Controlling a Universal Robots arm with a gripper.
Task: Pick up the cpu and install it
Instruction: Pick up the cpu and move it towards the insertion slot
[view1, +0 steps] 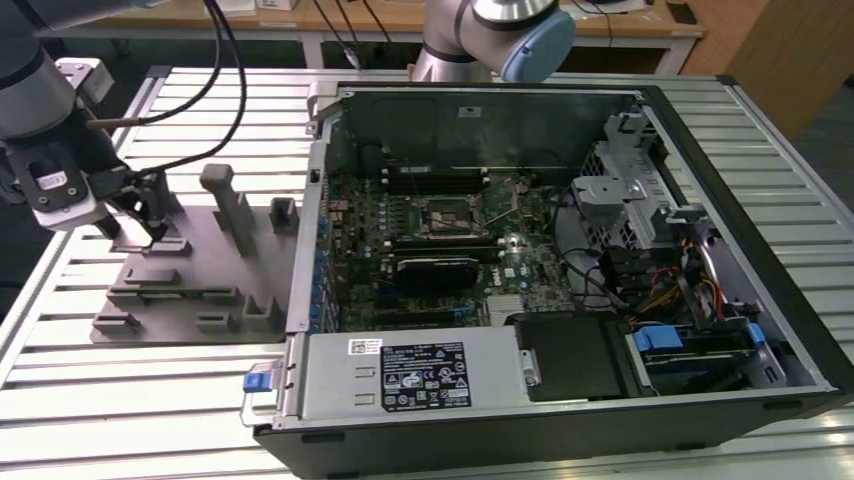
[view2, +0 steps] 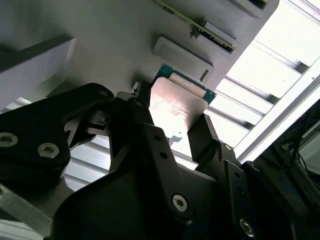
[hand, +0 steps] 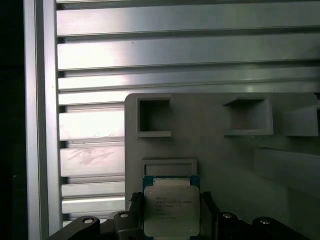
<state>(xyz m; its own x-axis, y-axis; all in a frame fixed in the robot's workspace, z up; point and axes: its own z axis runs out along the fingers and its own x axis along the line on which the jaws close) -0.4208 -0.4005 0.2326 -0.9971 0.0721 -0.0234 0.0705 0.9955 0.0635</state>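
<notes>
The cpu (hand: 171, 206), a small square chip with a silver top and a thin green rim, sits between my gripper's (hand: 170, 199) two dark fingers, just above the grey plastic tray (hand: 210, 150). In the second wrist view the fingers (view2: 144, 120) press on opposite edges of the cpu (view2: 177, 105), so the gripper (view2: 172, 120) is shut on it. In the exterior view the gripper (view1: 138, 232) hangs over the far left part of the tray (view1: 187, 295). The black socket frame (view1: 447, 215) lies on the motherboard inside the open computer case (view1: 694, 150), well to the exterior view's right of the gripper.
Upright grey blocks (view1: 227, 205) stand on the tray between the gripper and the case wall (view1: 310, 200). A second robot arm (view1: 501, 35) stands behind the case. Cables (view1: 220, 60) hang over the slatted metal table (view1: 120, 400).
</notes>
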